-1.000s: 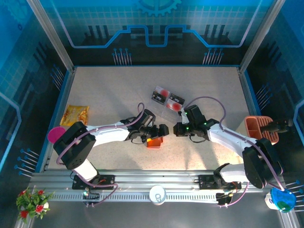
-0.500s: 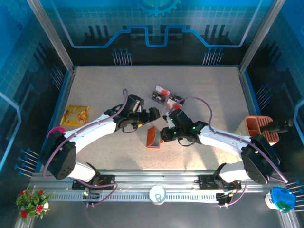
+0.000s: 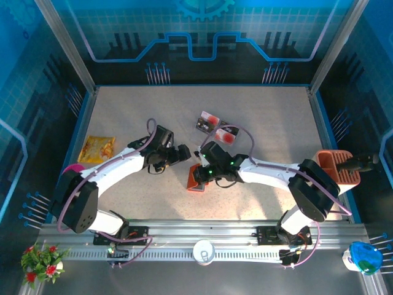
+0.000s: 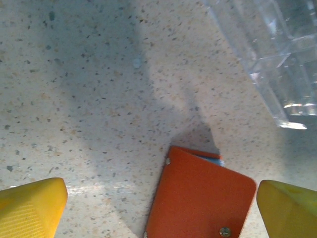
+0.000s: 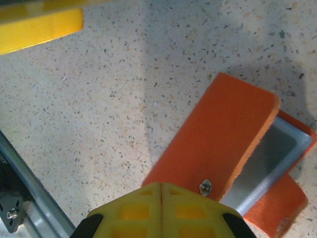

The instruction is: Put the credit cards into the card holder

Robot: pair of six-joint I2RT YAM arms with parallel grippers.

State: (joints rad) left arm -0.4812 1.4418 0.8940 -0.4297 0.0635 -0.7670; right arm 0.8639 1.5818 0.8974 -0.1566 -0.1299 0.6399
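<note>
The card holder (image 3: 195, 182) is a small orange-red wallet lying mid-table, one flap raised off its grey inner pocket (image 5: 270, 156). My right gripper (image 3: 199, 174) is shut, its yellow tips (image 5: 161, 196) pressed together at the flap's (image 5: 225, 134) near edge, nothing between them. My left gripper (image 3: 183, 152) stands open just left of the wallet; in its wrist view the wallet (image 4: 198, 198) lies between the wide-apart yellow fingers (image 4: 29, 208). Two credit cards (image 3: 209, 121) (image 3: 226, 131), dark with red patches, lie just behind the grippers. A clear plastic edge (image 4: 270, 59) shows at the upper right of the left wrist view.
A yellow snack packet (image 3: 98, 147) lies by the left wall. An orange ribbed basket (image 3: 334, 165) stands at the right edge. A pink object (image 3: 72, 173) sits at the left edge. The metal rail (image 3: 202, 236) with a white cup (image 3: 204, 251) runs along the front.
My left gripper has drawn back to the left, off the card holder. My right gripper has moved left onto the wallet, whose flap now stands raised.
</note>
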